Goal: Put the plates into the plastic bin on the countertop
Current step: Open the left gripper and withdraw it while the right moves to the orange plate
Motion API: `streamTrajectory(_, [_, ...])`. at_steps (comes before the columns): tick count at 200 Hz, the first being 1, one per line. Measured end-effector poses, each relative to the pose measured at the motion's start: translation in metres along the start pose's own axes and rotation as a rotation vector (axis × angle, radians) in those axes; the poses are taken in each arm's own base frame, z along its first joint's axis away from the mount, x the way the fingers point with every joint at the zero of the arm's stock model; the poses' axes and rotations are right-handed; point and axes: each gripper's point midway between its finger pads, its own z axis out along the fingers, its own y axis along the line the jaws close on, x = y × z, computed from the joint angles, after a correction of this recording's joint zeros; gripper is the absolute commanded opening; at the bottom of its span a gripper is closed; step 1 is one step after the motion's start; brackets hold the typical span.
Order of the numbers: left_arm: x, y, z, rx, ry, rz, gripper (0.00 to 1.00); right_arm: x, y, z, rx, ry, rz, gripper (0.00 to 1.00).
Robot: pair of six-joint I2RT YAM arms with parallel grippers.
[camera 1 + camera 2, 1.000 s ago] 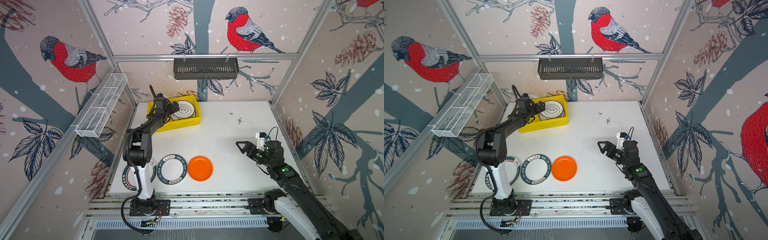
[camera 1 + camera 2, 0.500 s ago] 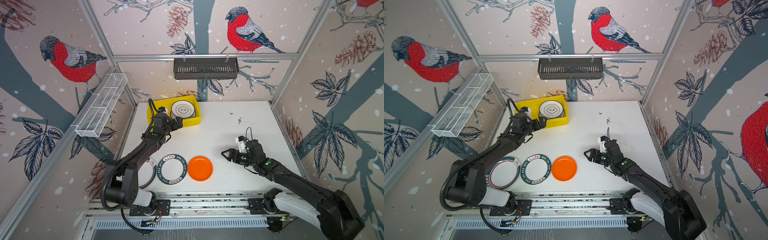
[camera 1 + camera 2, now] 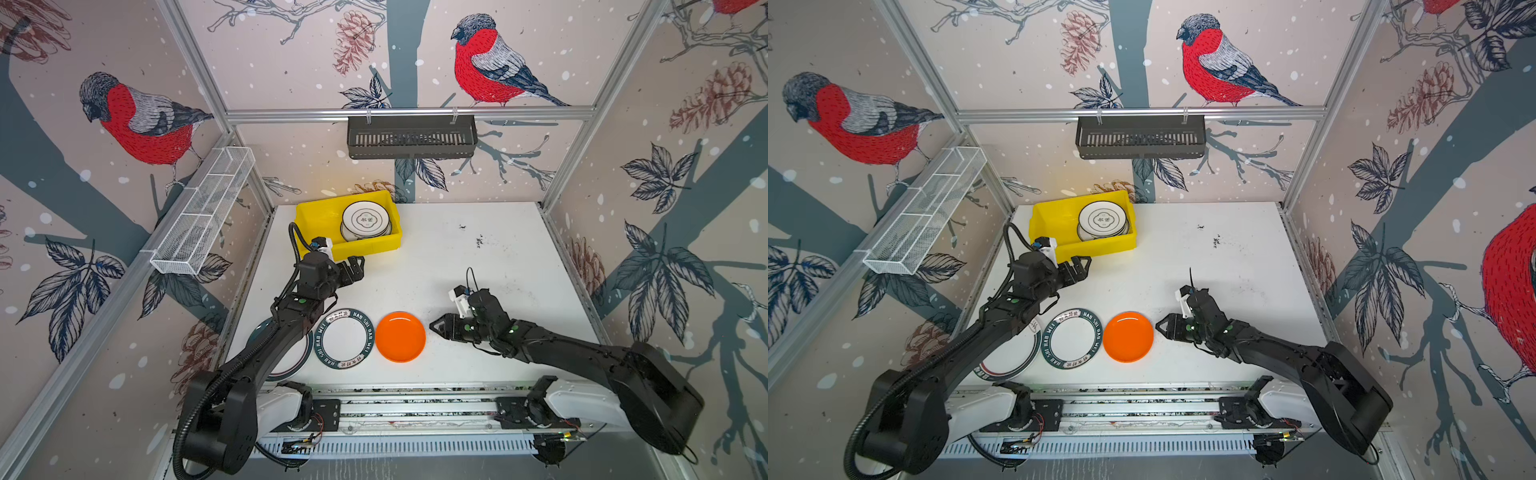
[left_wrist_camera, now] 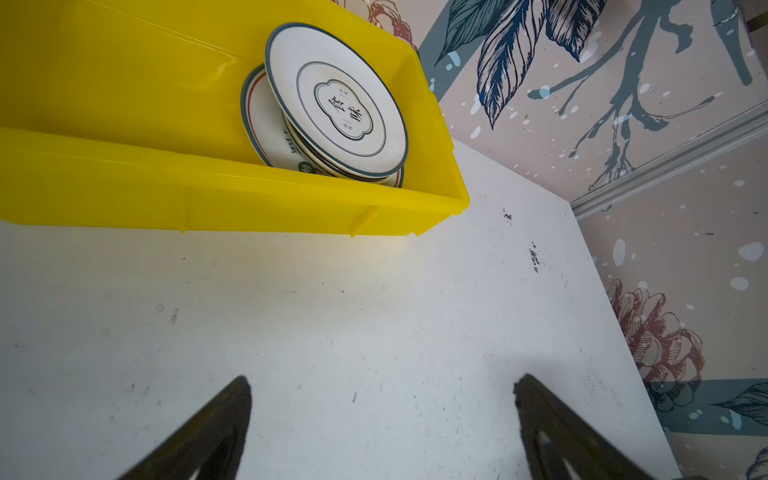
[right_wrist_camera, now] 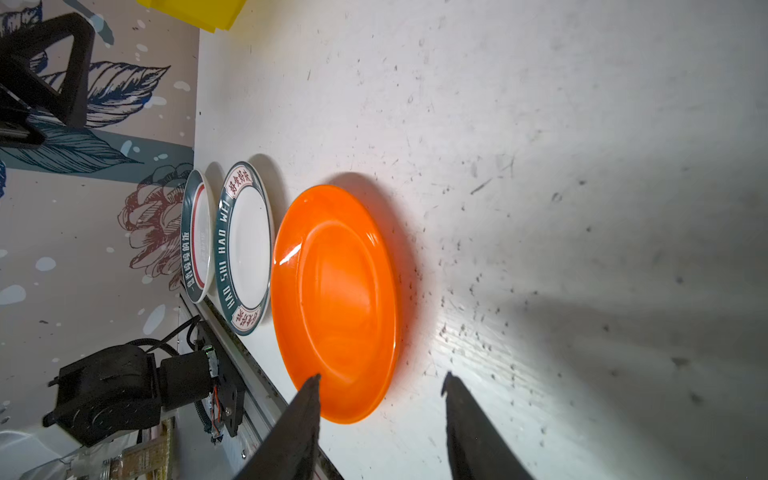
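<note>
The yellow plastic bin [image 3: 309, 220] [image 4: 232, 199] stands at the back left of the white countertop [image 3: 478, 257] and holds a stack of white plates [image 3: 366, 220] [image 4: 336, 99]. Along the front lie an orange plate [image 3: 400, 336] [image 5: 336, 299], a green-rimmed lettered plate [image 3: 345, 338] [image 5: 245, 245] and a third plate [image 3: 1009, 357], partly under my left arm. My left gripper [image 3: 357, 266] [image 4: 382, 380] hangs wide open just in front of the bin, holding nothing. My right gripper [image 3: 434, 326] [image 5: 380, 376] sits low beside the orange plate's right edge, jaws apart and empty.
A black slotted basket [image 3: 411, 137] hangs on the back wall. A white wire-mesh basket [image 3: 203, 212] is fixed to the left wall. Aluminium rails [image 3: 415, 399] run along the front edge, close in front of the row of plates.
My left gripper has drawn back from over the bin to the countertop in front of it. My right gripper has moved left to the orange plate and its jaws have narrowed.
</note>
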Motion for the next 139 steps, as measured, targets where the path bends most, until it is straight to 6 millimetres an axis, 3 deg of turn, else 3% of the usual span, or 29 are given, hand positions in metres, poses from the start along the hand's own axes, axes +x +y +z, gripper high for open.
streamTrajectory(40, [0.015, 0.002, 0.007, 0.023, 0.046, -0.022, 0.98, 0.007, -0.007, 0.012, 0.022, 0.029, 0.028, 0.45])
streamTrajectory(139, [0.019, -0.005, 0.009, 0.065, 0.067, -0.021, 0.98, 0.013, -0.003, 0.030, 0.034, 0.071, 0.035, 0.33])
